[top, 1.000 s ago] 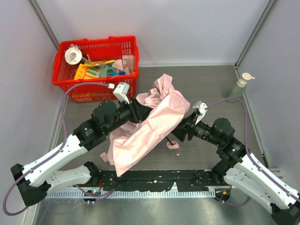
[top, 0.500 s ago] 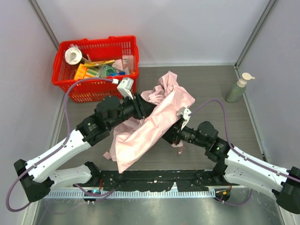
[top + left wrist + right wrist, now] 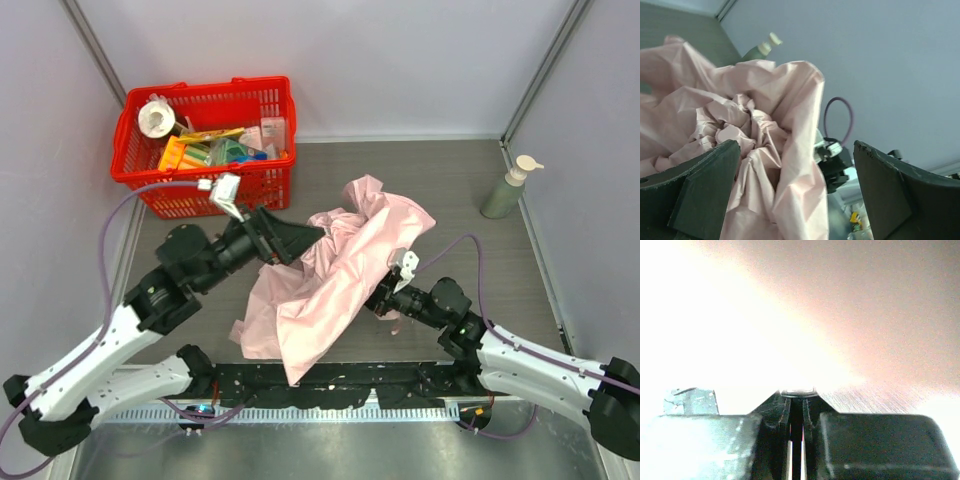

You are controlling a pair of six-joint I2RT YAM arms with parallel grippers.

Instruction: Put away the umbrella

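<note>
The umbrella point(image 3: 345, 262) is held crumpled above mid-table by my right gripper, its pale pink fabric spread loose and covering its shaft and handle. My left gripper point(image 3: 298, 238) stands open at the fabric's left edge. In the left wrist view its dark fingers point(image 3: 700, 192) are wide apart, with bunched umbrella fabric point(image 3: 765, 150) loose between them and not clamped. My right gripper point(image 3: 380, 296) reaches under the fabric's right edge. In the right wrist view the right gripper point(image 3: 796, 401) has its jaws almost together on a thin dark shaft, under glowing pink fabric point(image 3: 865, 315).
A red plastic basket point(image 3: 150, 185) holding several items stands at the back left. A green pump bottle point(image 3: 508, 186) stands at the right wall and shows in the left wrist view as the pump bottle point(image 3: 760, 47). A black rail point(image 3: 330, 385) runs along the near edge.
My left gripper has opened and lifted off the fabric. My right gripper has pushed in under the fabric and closed. The fabric has slumped toward the right and front.
</note>
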